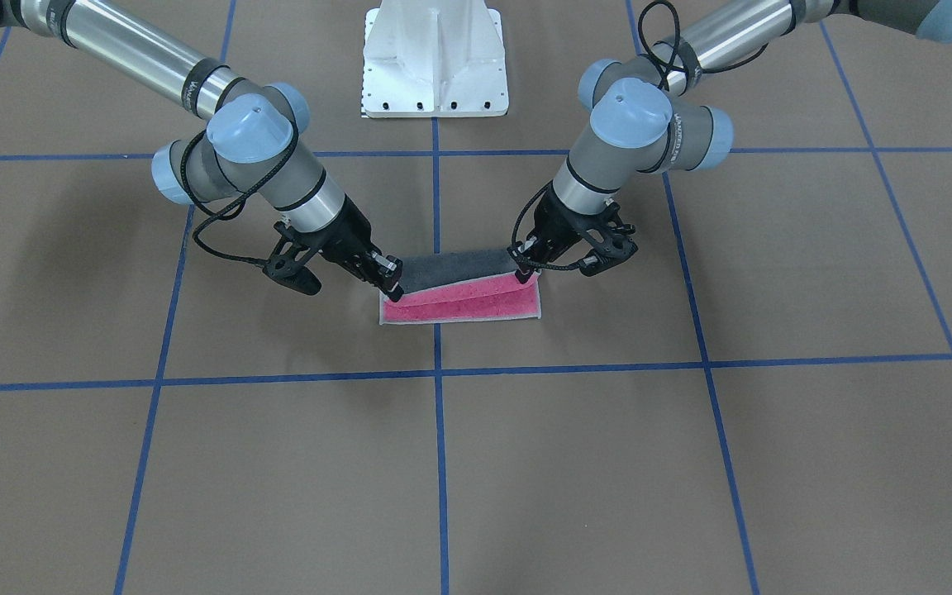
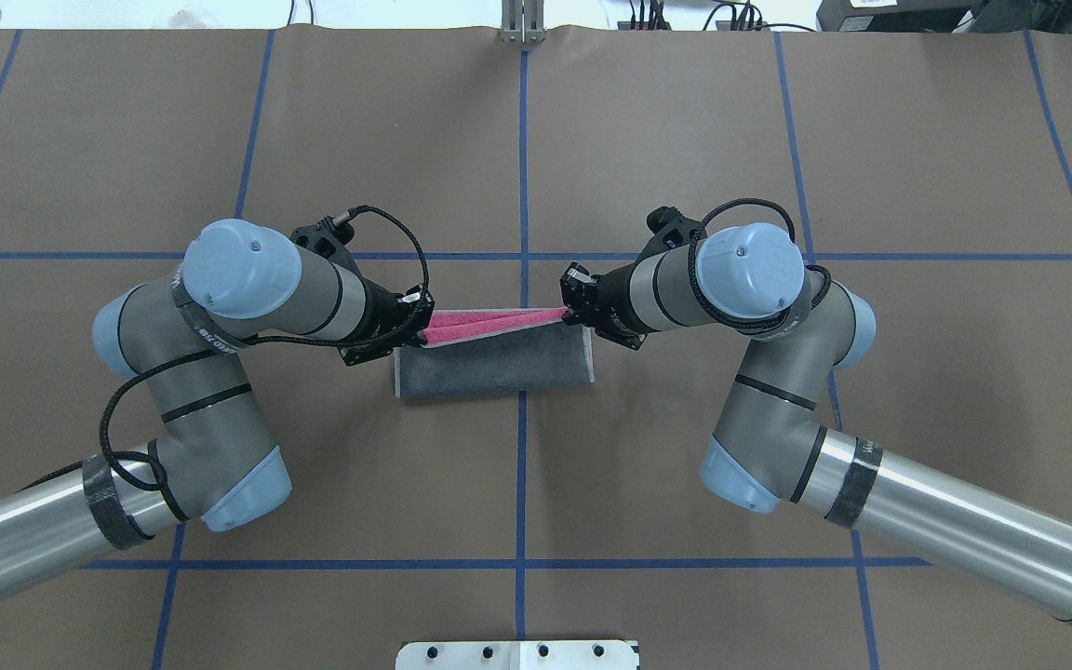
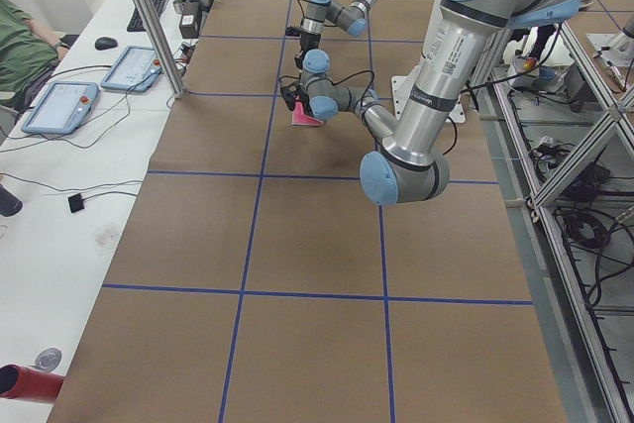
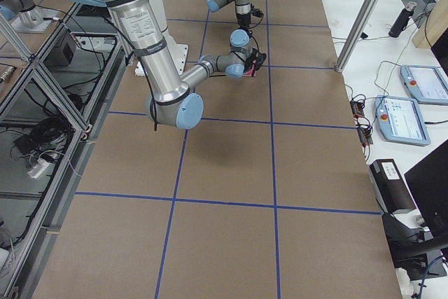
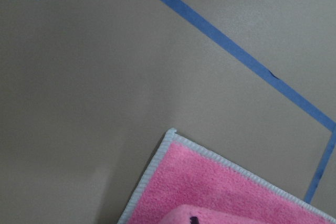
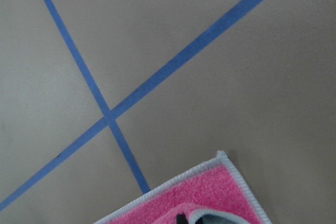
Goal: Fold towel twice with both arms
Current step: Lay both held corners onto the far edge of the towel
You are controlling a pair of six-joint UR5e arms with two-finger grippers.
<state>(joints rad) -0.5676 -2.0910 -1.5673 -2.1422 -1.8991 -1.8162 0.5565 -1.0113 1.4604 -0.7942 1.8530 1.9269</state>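
Clamped on raised corners of small rectangular pink-and-grey terry towel (image 1: 468, 307) with left fingers (image 1: 525, 266) and right fingers (image 1: 394, 286); long axis spanning both.

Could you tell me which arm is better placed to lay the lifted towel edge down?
Marginally the right: the right pincer seems to hold its corner of the towel slightly farther across than the left pincer. Both grip, so lowering together looks best.
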